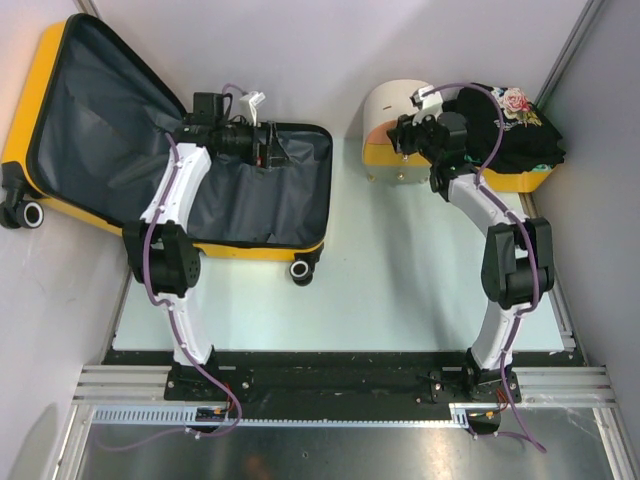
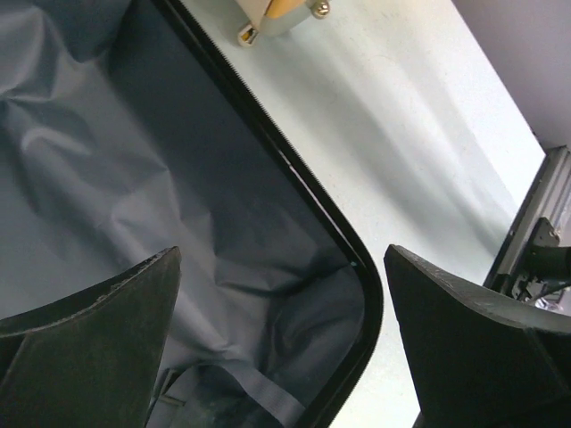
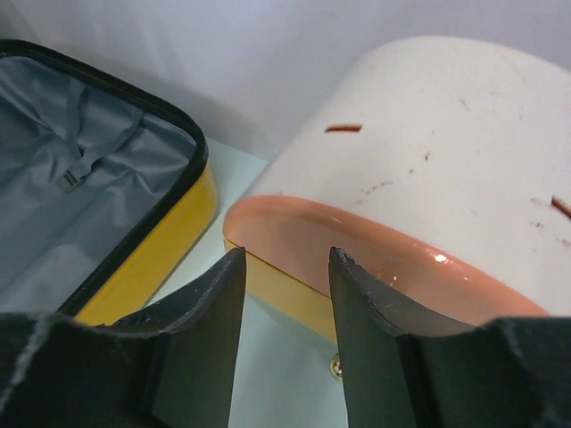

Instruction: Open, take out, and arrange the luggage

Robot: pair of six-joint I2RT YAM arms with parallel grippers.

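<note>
The yellow luggage [image 1: 262,248] lies open at the left of the table. Its lid [image 1: 90,130] leans against the left wall and shows dark grey lining. My left gripper [image 1: 268,150] hovers over the base half, open wide with nothing between the fingers. In the left wrist view that gripper [image 2: 281,267] frames crumpled lining [image 2: 134,160] and the black zipper trim [image 2: 303,183]. My right gripper [image 1: 405,135] is at the back right, by a cream-and-orange case [image 1: 385,110]. In the right wrist view it [image 3: 287,259] stands open just short of the case's orange rim [image 3: 303,227], holding nothing.
A black garment with a pink flower [image 1: 510,130] lies over a yellow-orange box [image 1: 525,180] at the back right. The luggage wheels [image 1: 303,268] stick out toward the table's middle. Walls close in on the left, back and right.
</note>
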